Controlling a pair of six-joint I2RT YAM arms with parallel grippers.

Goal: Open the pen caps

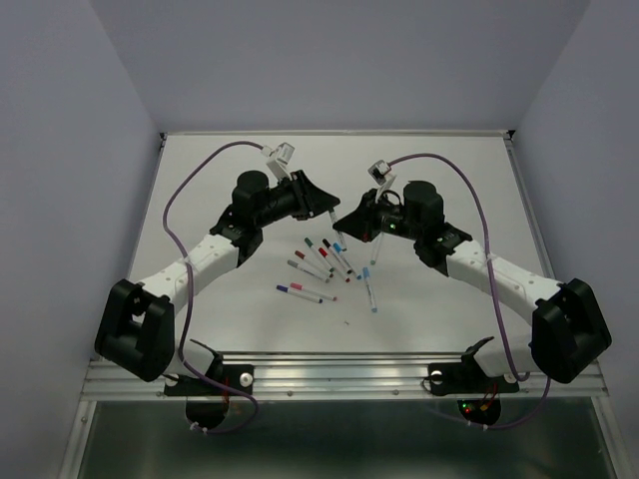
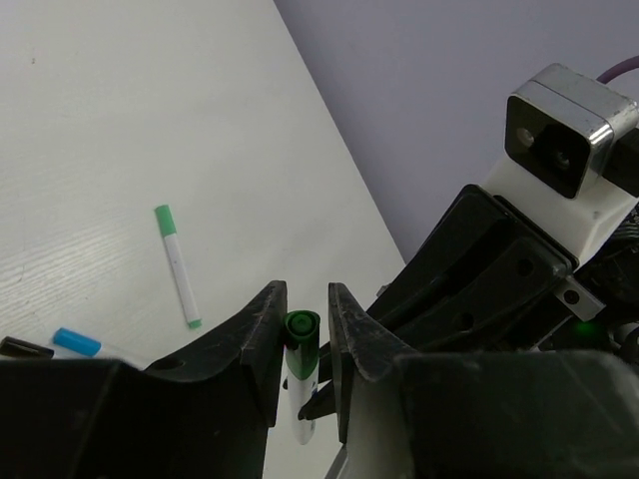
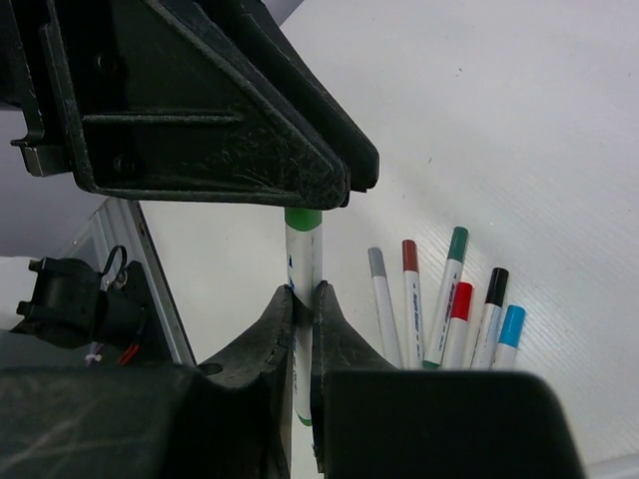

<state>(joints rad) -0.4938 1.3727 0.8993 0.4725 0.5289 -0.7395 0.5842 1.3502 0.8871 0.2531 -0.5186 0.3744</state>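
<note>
From above, two black arms reach in over the flat white table (image 1: pixel 250 180) and meet near the middle. The left gripper (image 1: pixel 329 210) and the right gripper (image 1: pixel 349 222) are tip to tip. Just under them, at 6 o'clock, a bunch of thin pens (image 1: pixel 321 267) lies spread on the table.

In the left wrist view, the left gripper's two black plastic fingers (image 2: pixel 268 339) are closing around a green cap (image 2: pixel 302 329). It is a small round tube, seen almost end on. A smooth white barrel (image 2: pixel 300 414) runs from it toward 6 o'clock. At 10 o'clock from it, a spare green pen (image 2: pixel 178 264) lies flat on the table. A blue cap (image 2: pixel 75 341) shows at 9 o'clock. A boxy silver camera (image 2: pixel 564 125) sits at 2 o'clock.

In the right wrist view, the right gripper's dark fingers (image 3: pixel 272 344) are pressed tight on the barrel. The green cap is on the barrel's end at 12 o'clock, just under the left gripper's scratched, wedge-shaped finger. At 3 o'clock from the barrel, six pens lie side by side, with grey, dark red, green, red, black and blue tops.
</note>
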